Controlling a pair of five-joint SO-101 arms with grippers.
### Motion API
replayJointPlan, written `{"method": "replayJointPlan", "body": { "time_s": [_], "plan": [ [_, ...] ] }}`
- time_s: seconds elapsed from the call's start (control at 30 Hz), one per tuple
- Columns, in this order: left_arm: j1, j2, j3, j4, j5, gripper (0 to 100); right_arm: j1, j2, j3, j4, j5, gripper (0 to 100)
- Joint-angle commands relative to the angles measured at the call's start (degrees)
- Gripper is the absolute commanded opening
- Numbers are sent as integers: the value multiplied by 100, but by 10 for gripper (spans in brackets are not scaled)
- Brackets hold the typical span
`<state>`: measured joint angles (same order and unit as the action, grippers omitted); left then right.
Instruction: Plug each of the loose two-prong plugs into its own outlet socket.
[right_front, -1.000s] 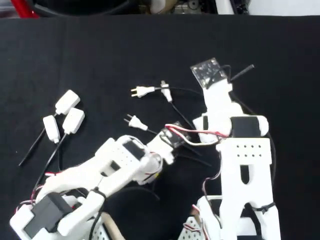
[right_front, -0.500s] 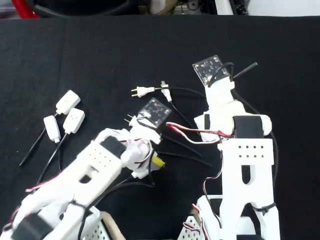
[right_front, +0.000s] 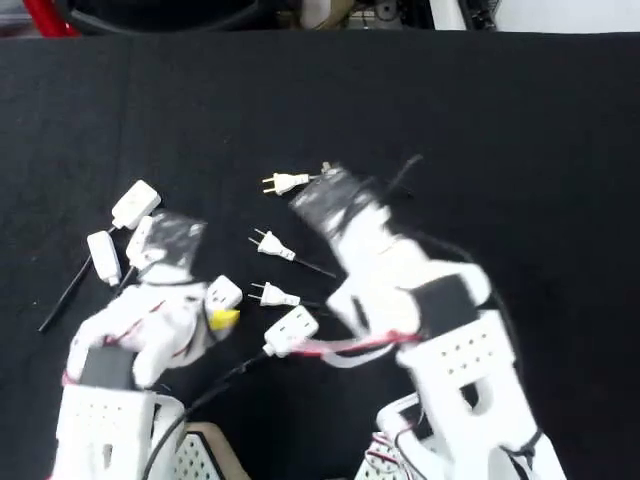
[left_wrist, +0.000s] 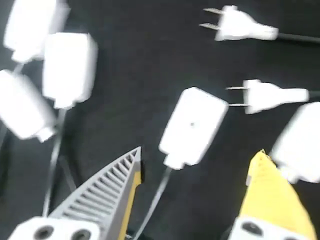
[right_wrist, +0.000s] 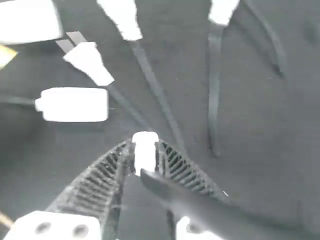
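Left gripper (left_wrist: 199, 151): jaws spread wide, nothing held. White socket (left_wrist: 192, 125) lies on black table (right_front: 520, 100) between its fingers (left_wrist: 120, 182). Socket cluster (left_wrist: 69, 67) of three sits close together beside it, cords trailing. Two loose plugs (left_wrist: 267, 95) lie just past white socket, prongs pointing toward cluster side, neither inserted. Right gripper (right_wrist: 145, 144): clenched on small white plug (right_wrist: 145, 156), black cord running off it. Another socket (right_wrist: 75, 105) lies near right gripper, not touching.

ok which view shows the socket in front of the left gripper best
Left wrist view: the outlet socket lies whole and close, cord included. The high view shows it small; the right wrist view cuts it at its edge.
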<state>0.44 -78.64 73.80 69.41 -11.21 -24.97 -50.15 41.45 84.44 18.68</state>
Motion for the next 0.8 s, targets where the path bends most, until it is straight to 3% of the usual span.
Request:
{"method": "replayJointPlan", "body": {
  "time_s": [0.0,0.13,0.43,0.77],
  "plan": [
    [-936,-1969,558,360,-325,325,-615,-101,286,-141,-695,12],
    [-1446,-2602,1138,440,-712,324,-993,295,813,-862,-1644,12],
    [-1859,-2365,1692,141,-897,324,-1090,1648,391,-1081,-1670,12],
    [-2105,-2365,2026,-334,-1213,324,-1090,1807,752,-2048,-1732,12]
  ]
}}
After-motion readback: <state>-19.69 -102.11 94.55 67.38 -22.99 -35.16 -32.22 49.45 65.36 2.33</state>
